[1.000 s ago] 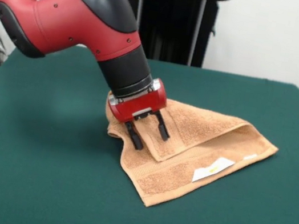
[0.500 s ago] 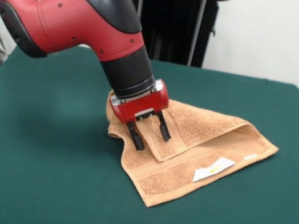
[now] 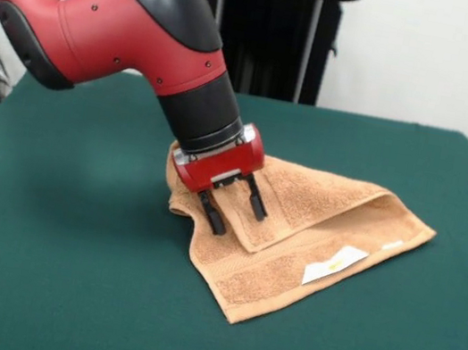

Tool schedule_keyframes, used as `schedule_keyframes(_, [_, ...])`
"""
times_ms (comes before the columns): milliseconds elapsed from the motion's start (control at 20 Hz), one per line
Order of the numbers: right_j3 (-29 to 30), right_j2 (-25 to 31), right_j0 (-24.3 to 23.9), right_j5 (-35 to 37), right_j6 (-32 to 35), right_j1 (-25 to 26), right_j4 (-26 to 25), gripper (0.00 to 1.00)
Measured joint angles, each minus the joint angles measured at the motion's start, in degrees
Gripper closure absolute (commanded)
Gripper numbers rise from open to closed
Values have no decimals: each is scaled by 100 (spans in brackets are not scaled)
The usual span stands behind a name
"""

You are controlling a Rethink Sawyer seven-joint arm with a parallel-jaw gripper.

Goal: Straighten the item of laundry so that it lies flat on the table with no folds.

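**Towel folded at centre frame**

Towel point(image 3: 295, 240) lies right of centre on the green tabletop point(image 3: 60, 289), one flap doubled over, white label point(image 3: 334, 265) showing. The jaws point(image 3: 236, 210) stand spread, tips down at the fold's left edge.

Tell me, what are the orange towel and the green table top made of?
The towel looks like soft terry cloth: fuzzy loops, flatter woven bands. The table top seems covered in dark green felt-like fabric, matte and smooth, though I can't be sure.
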Motion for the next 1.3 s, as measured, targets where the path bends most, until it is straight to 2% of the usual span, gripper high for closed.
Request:
schedule_keyframes(550, [-7, 4, -38, -2, -1, 65, 74, 0])
schedule_keyframes(1050, [40, 19, -282, -2, -1, 361, 592, 0])
schedule_keyframes(1300, [58, 25, -277, -1, -1, 412, 645, 0])
